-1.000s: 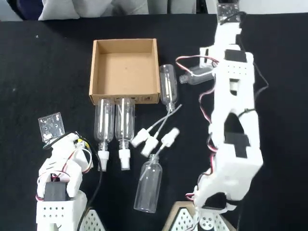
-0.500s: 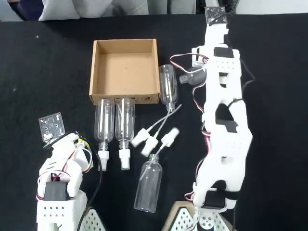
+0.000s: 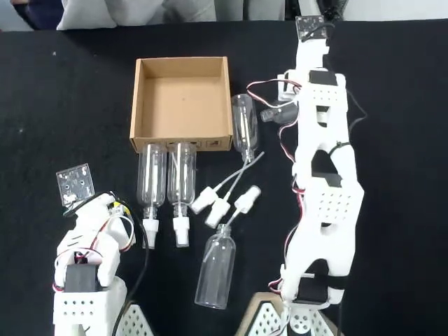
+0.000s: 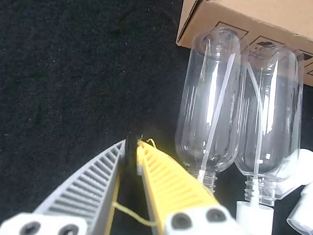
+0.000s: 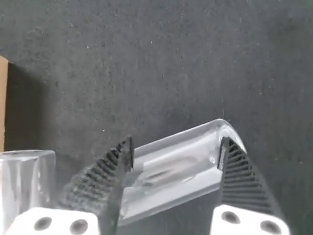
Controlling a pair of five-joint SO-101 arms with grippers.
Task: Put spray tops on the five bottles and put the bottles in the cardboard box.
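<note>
**While the left gripper (image 4: 131, 146) idles, the right gripper (image 5: 176, 147) straddles a bare bottle (image 5: 171, 169)**

Step in hand, by the look of it: fetching an uncapped bottle for topping. The right gripper is spread wide, one jaw either side of the bottle, which lies on the tabletop (image 5: 146, 58). Whether the jaws touch it is unclear; no squeeze evident.

The left gripper has its jaws together and holds nothing. Two topped bottles (image 4: 210, 98) lie just beside it, bases toward the cardboard box (image 4: 254, 19). Loose spray tops (image 3: 218, 208) sit well apart from the right gripper.

Next move likely calls for closing squarely on the bottle's body without rolling it, then lifting it toward the spray tops.
</note>
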